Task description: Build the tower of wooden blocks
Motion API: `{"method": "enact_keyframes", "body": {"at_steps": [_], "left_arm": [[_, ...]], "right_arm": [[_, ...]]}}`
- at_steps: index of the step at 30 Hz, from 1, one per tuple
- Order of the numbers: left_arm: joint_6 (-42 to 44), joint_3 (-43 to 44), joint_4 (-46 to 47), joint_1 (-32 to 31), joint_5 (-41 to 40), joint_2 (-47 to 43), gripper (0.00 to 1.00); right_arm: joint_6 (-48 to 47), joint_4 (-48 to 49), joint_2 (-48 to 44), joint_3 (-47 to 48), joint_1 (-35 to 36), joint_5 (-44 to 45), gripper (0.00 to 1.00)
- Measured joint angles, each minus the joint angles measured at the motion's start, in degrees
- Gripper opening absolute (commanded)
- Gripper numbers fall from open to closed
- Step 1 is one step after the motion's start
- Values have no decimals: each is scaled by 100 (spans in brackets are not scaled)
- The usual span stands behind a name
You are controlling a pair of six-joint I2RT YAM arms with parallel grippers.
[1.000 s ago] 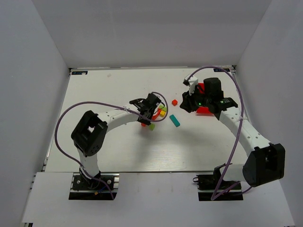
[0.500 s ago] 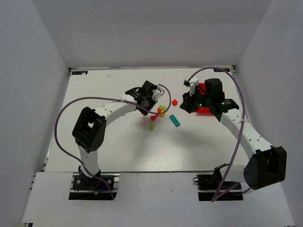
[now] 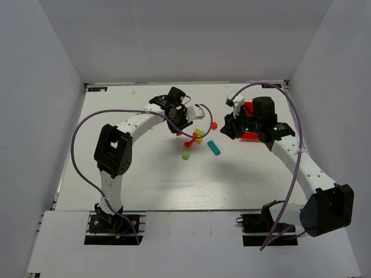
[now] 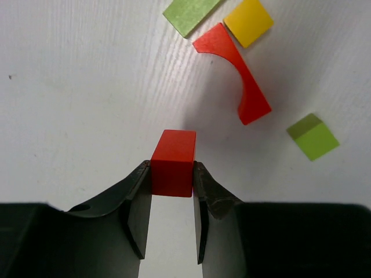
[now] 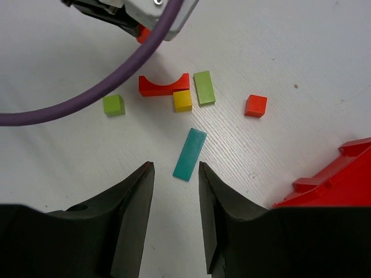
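My left gripper [image 4: 172, 168] is shut on a red block [image 4: 172, 162], held just above the table. Beyond it lie the red arch [image 4: 235, 78], a yellow cube [image 4: 248, 22], a lime-green bar [image 4: 190, 13] and a lime-green cube [image 4: 313, 136]. In the top view the left gripper [image 3: 181, 126] sits just left of this cluster. My right gripper [image 5: 176, 168] is open and empty, hovering above the teal bar [image 5: 189, 153], which lies flat. An orange-red cube [image 5: 255, 106] rests alone to the right of the cluster. The right gripper [image 3: 231, 127] hangs right of the blocks.
A red plastic bin [image 5: 336, 179] stands at the back right under the right arm [image 3: 290, 150]. The left arm's purple cable [image 5: 116, 81] loops above the blocks. White walls [image 3: 52, 87] close in the table's sides and back.
My left gripper has pulled back from over the block cluster toward the back, still holding the red block. The right arm has hardly moved.
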Motion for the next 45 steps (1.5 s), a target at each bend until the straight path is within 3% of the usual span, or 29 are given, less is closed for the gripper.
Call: {"method": "enact_keyframes", "body": {"at_steps": [8, 19, 45], "left_arm": [[890, 275, -304, 356, 507, 675, 0], [1740, 286, -295, 422, 824, 688, 0], [1764, 306, -256, 398, 667, 688, 5]], "right_arm": [[-42, 28, -90, -24, 0, -4, 43], [-103, 24, -90, -103, 0, -2, 43], [-109, 24, -83, -103, 24, -2, 43]]}}
